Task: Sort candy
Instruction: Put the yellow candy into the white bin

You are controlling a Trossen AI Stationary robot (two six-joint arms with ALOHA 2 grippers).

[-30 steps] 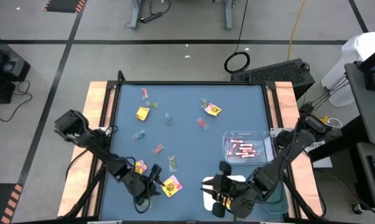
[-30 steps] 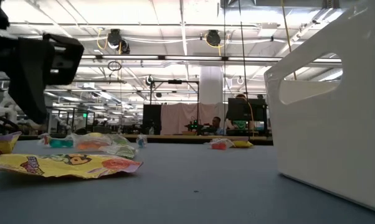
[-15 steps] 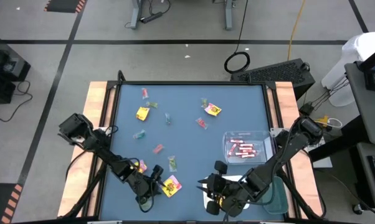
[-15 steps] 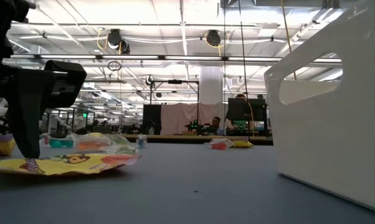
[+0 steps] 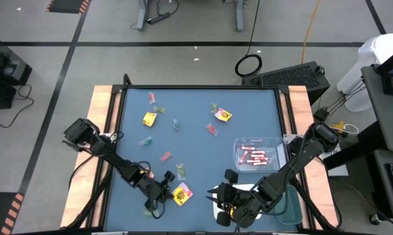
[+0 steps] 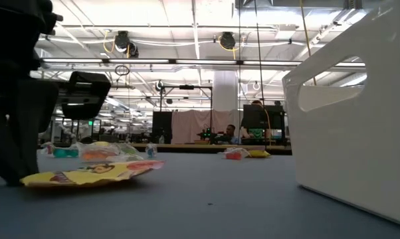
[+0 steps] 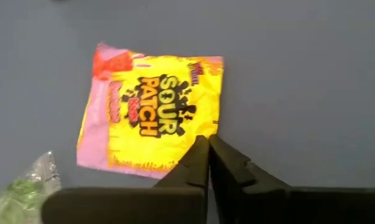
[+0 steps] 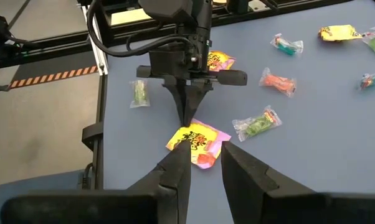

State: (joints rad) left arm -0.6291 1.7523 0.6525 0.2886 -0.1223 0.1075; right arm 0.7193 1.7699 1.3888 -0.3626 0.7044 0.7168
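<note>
Many sweets are lying loose on the blue table (image 5: 249, 104) in the high view. Left gripper (image 5: 165, 194) is pinching the edge of a yellow packet (image 5: 181, 193) near the front, probably to lift it for sorting. A clear tray (image 5: 278, 151) is already holding pink sticks (image 5: 254, 156).

From low down, the packet (image 6: 87, 174) is tilted, its right end off the table, beside a white bin (image 6: 359, 126), with a big bright room behind.

Left wrist view is showing the fingers (image 7: 203, 165) squeezed together on the packet's (image 7: 144, 118) edge.

Right gripper (image 8: 204, 163) is waiting nearby, partly open and holding nothing.
</note>
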